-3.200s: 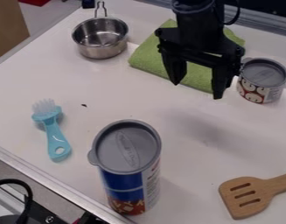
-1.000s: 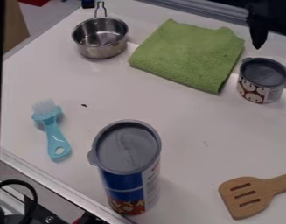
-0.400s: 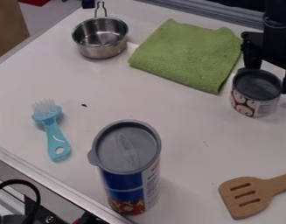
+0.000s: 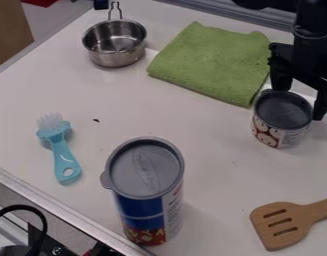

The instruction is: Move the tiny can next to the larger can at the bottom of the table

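On left of table, blue brush with bristles toward top edge; then metal pan, handle toward top edge, and larger can upright near bottom edge, grey lid on. Farther right, folded green towel, then wooden spatula near bottom right, handle running out of view. Upright at right, between towel and spatula and well apart from larger can, tiny can with gripper over its far right side, fingers spread at its rim; cannot tell whether clamped on it.
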{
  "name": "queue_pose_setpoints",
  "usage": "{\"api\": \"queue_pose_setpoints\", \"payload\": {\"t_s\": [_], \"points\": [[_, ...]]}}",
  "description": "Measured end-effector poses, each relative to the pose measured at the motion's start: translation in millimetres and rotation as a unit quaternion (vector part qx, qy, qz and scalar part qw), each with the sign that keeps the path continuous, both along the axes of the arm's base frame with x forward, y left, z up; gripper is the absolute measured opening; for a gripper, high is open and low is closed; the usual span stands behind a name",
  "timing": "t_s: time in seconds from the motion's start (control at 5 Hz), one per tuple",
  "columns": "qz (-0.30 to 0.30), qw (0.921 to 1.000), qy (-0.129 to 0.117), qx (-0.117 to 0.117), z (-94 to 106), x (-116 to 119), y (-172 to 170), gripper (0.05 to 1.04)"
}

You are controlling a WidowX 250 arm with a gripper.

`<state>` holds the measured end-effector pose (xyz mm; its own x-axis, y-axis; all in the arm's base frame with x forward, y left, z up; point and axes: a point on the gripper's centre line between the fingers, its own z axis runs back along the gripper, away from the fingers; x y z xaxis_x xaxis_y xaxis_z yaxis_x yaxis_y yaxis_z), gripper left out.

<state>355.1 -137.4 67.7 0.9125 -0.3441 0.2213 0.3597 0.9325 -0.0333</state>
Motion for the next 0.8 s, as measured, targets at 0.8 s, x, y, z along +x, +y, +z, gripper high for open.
{"api": "queue_pose_setpoints", "payload": {"t_s": [0.8], "points": [[-0.021, 0.9996, 0.017, 0.004, 14.8, -77.4, 27.0, 0.999]]}}
